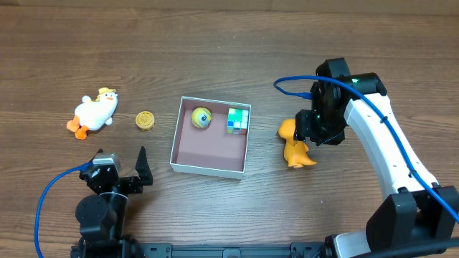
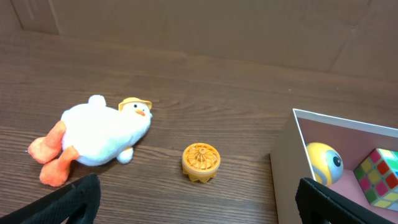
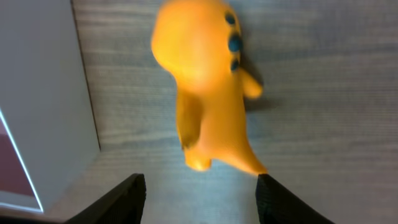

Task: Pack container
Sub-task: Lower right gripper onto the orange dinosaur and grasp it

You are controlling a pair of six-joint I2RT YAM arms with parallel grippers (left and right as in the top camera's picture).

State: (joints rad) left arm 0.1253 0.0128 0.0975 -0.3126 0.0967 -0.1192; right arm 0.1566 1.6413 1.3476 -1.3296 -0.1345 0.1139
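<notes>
Black fingers (image 3: 134, 196) of the right gripper (image 3: 202, 199) parted, clamping nothing, poised just short of a smooth, glossy orange toy figure (image 3: 205, 93) lying on the wood-grain table (image 3: 323, 93). Just left of that toy, the container (image 1: 208, 169): square, shallow, thin white walls, dull pink inside, set mid-table. Inside, along its far wall, a yellow ball with an eye (image 1: 201, 117) and a multicoloured puzzle cube (image 1: 238, 120). Left gripper (image 2: 199, 199) spread wide and empty at the near left. Beyond it, well apart, a ridged orange disc (image 2: 201, 163) and a soft white plush duck (image 2: 102, 134), orange-footed, yellow-hatted, lying on its side.
</notes>
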